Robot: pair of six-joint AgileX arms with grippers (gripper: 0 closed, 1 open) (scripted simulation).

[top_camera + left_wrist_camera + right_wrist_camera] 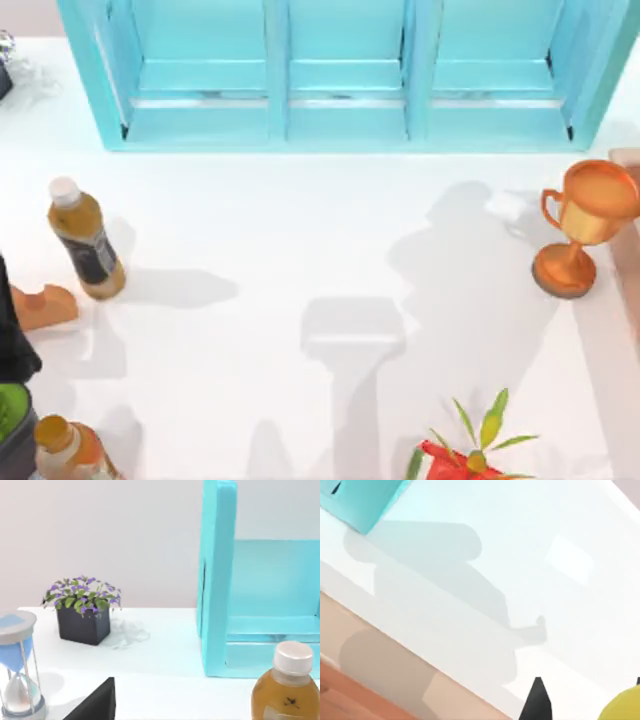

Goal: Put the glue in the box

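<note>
Turquoise box (345, 128), open-fronted with three compartments, stands along the far edge of the white table (300, 230) in the top view; brown drink bottle (86, 246), white-capped, stands near the table's left side, an orange object (45, 306) just beside it, next to the dark left arm (12, 335) at the left edge; a second amber bottle (68, 450) sits at the near left corner; copper trophy (582, 225) stands upright at the right side; red-potted plant (470, 458) at the near edge. Left wrist view: left gripper (97, 702), a dark part low in the picture, open or closed cannot be told; hourglass (17, 667); dark planter with purple flowers (83, 611); box side wall; drink bottle cap. Right wrist view: right gripper (588, 692) above the table, grip cannot be told; the glue (625, 707), apparently the yellow rounded shape just beside the gripper's dark tip, well apart from the box corner
</note>
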